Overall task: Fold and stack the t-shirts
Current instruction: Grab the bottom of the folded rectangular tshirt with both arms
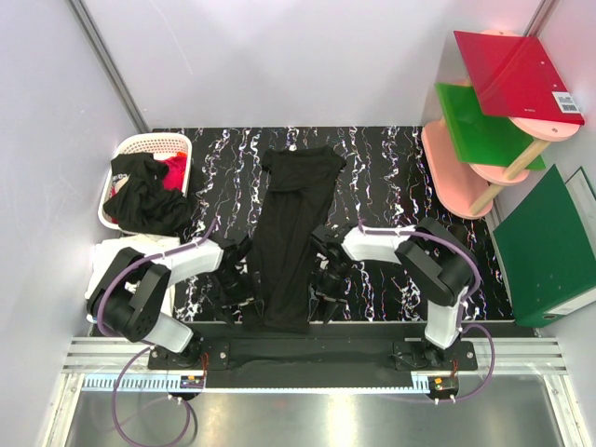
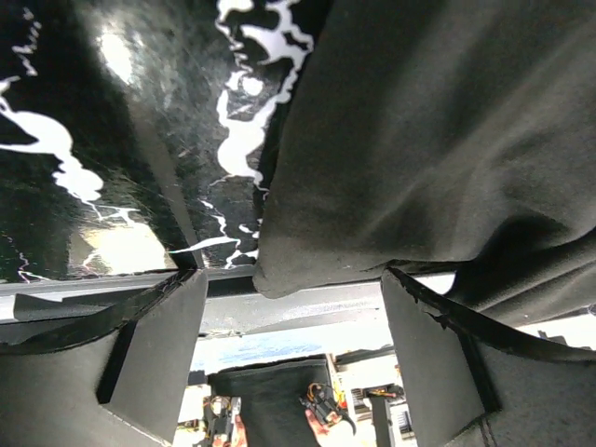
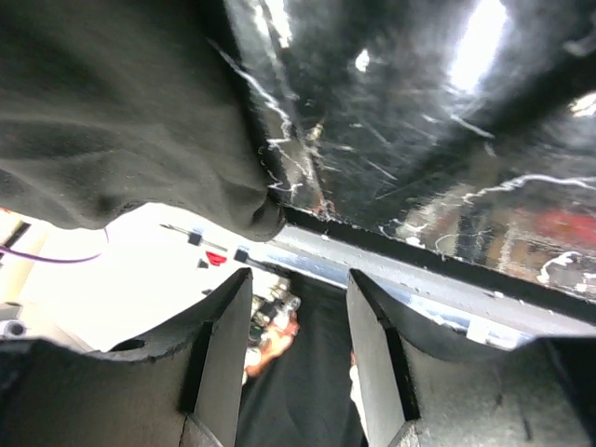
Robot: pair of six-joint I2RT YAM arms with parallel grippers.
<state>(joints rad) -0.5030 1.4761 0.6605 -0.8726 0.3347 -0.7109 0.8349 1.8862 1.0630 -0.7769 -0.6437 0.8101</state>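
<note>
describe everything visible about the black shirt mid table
The black shirt is soft dark cloth, folded lengthwise into a long narrow strip, wider at its far end. It lies flat on the marbled table, running from the far side to the near edge, where its hem corners reach just past the rim. The left jaws and right jaws stand open beside those corners, gripping nothing.

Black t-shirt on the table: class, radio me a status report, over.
Left gripper and right gripper both open, flanking the near hem. Black t-shirt folded into a long strip, flat. Basket far left, no obstruction.
</note>
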